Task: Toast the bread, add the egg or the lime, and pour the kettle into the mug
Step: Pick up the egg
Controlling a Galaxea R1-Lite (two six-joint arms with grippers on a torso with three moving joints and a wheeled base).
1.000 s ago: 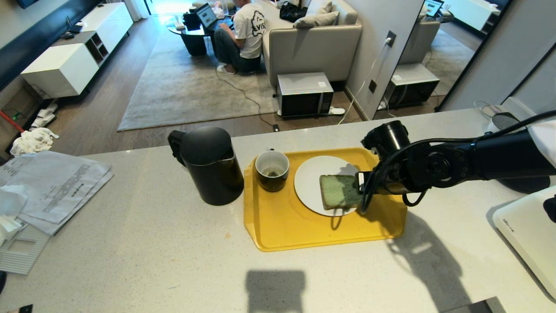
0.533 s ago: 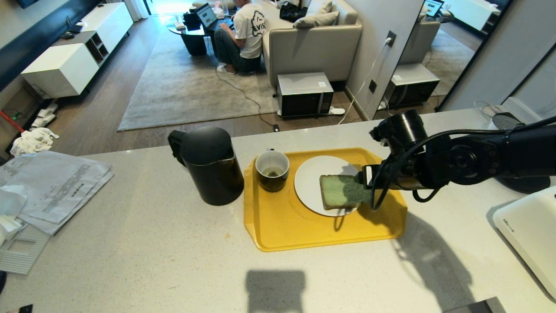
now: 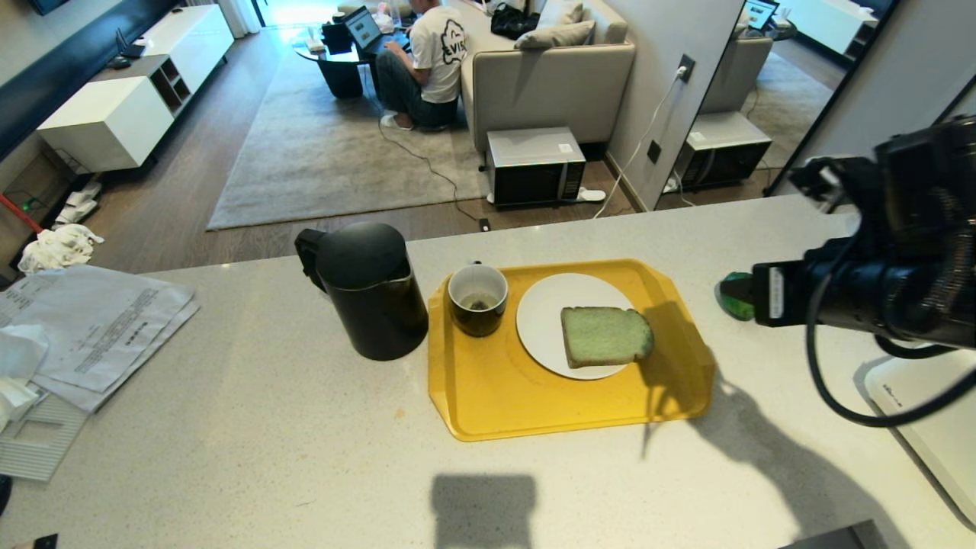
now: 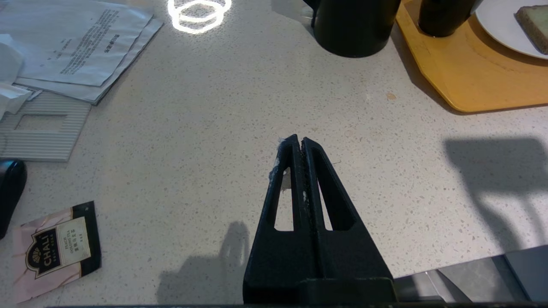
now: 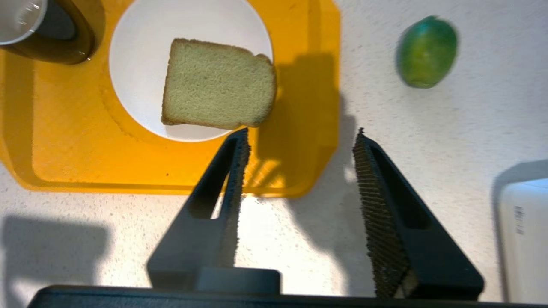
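bread [image 3: 606, 336]: 1, on plate [image 3: 545, 320]
lime [image 3: 736, 296]: 1, on counter [image 3: 267, 427]
right pincer [image 5: 299, 137]: agape, empty
left pincer [image 4: 299, 143]: clenched, empty

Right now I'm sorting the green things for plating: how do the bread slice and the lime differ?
The bread slice is flat and squarish with a tan crust; the lime is a rounded oval with glossy skin. The bread slice lies on the white plate in the yellow tray; the lime sits on the bare counter beside the tray. Both look green.
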